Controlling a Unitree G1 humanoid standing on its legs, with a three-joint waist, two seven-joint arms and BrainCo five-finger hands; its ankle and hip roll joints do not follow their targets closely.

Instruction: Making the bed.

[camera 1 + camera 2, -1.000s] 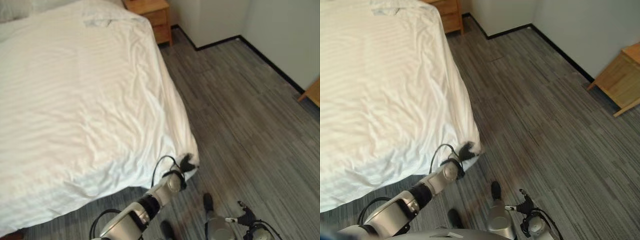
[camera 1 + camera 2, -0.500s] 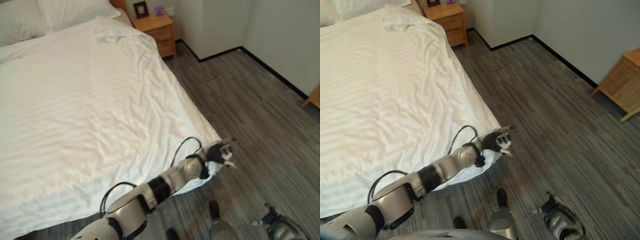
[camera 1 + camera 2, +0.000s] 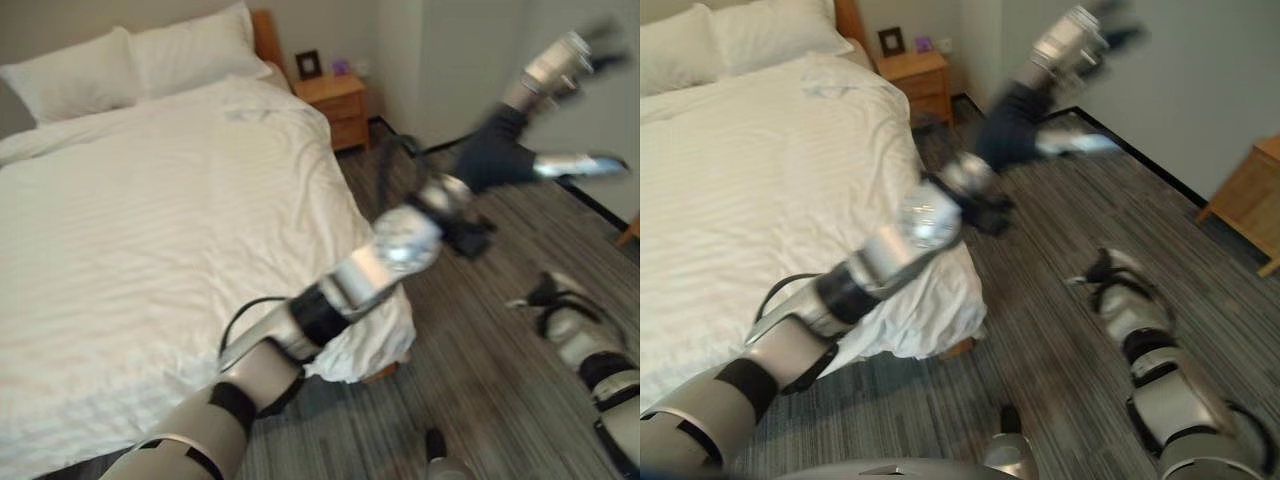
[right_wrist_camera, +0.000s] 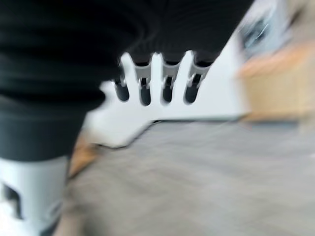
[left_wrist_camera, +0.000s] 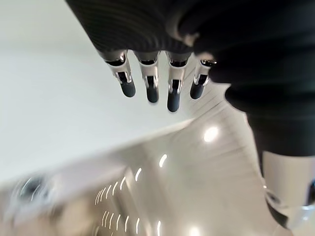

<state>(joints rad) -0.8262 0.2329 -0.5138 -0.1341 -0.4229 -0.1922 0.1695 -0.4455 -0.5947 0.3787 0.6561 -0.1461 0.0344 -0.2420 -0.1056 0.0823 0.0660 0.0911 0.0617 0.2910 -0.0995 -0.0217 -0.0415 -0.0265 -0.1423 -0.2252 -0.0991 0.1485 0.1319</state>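
Note:
The bed (image 3: pixel 150 230) is covered by a white striped duvet, with two pillows (image 3: pixel 130 65) at its head. The duvet's near corner (image 3: pixel 365 340) hangs rumpled over the bed's foot corner. My left arm reaches up over that corner, and my left hand (image 3: pixel 495 150) is raised high in the air beyond the bed, open and holding nothing; its straight fingers (image 5: pixel 147 83) show in the left wrist view. My right hand (image 3: pixel 562 312) hangs low over the floor at the right, its fingers (image 4: pixel 155 83) straight and holding nothing.
A wooden nightstand (image 3: pixel 340 102) with a small frame stands beside the bed's head. Another wooden piece of furniture (image 3: pixel 1252 195) stands by the right wall. Grey striped carpet (image 3: pixel 1060 380) runs between the bed and the walls.
My left hand has let go of the duvet corner and swung up high to the right. The right hand has risen. The camera has tilted up, bringing the pillows into view.

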